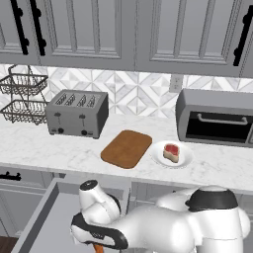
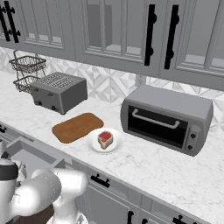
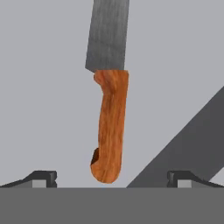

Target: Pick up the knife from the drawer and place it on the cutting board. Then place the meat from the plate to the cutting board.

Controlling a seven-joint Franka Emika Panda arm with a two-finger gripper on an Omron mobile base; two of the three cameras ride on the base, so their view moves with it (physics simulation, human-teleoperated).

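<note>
**Down in the drawer, jaws wide over the knife**

Up on the marble counter (image 1: 59, 148) the things stand in a row along the tiled wall. A grey toaster (image 1: 77, 113) sits at the left, with a two-tier wire basket (image 1: 22, 99) beside it near the corner. A grey toaster oven (image 1: 217, 121) stands at the right. Between them, towards the counter's front, lies the cutting board (image 1: 127, 148), bare on top. Just beside its right end is the plate (image 1: 184, 157), and the meat (image 1: 171, 152) rests on it. In the right base view plate and board look close, perhaps touching at the rim; I cannot tell which. Grey wall cabinets (image 1: 123, 29) with black handles hang above.

Below the counter's edge the drawer (image 1: 49, 217) is pulled out, its flat grey floor showing. Nothing lies between the gripper and the knife.

The arm bends forward and down from the base, its wrist reaching low into the drawer. In the hand view the gripper (image 3: 111, 179) hovers with its fingertips (image 3: 43, 178) spread wide apart, one on each side of the handle's end, touching nothing. The knife (image 3: 109, 127) lies flat on the drawer floor, orange-brown handle nearest the fingers, grey blade pointing away.
</note>
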